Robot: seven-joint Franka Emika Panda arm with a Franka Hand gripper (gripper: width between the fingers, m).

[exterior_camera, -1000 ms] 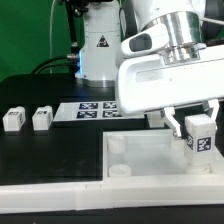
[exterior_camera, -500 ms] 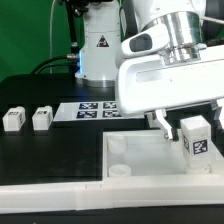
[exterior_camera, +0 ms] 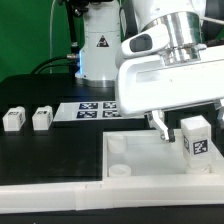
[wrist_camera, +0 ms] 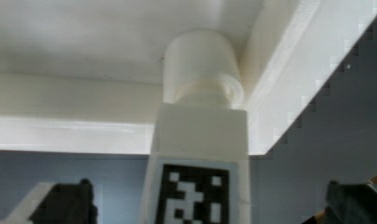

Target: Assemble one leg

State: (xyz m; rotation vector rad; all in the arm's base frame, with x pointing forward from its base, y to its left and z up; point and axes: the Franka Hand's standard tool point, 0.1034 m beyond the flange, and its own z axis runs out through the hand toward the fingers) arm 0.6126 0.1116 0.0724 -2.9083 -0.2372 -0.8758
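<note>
Now spread wide either side of upright leg (exterior_camera: 197, 138), pincer (exterior_camera: 185, 130) clear of it, long axis vertical, foot seated in corner socket of white panel (exterior_camera: 130, 160) on bench, directly between fingertips

Bright overhead light is washing out the arm's white housing (exterior_camera: 165, 85) – glare is flattening detail. Black table (exterior_camera: 50, 150) is staying dim. Wrist view is looking soft – the leg (wrist_camera: 203, 140) blurring close up, corners darkening.
</note>
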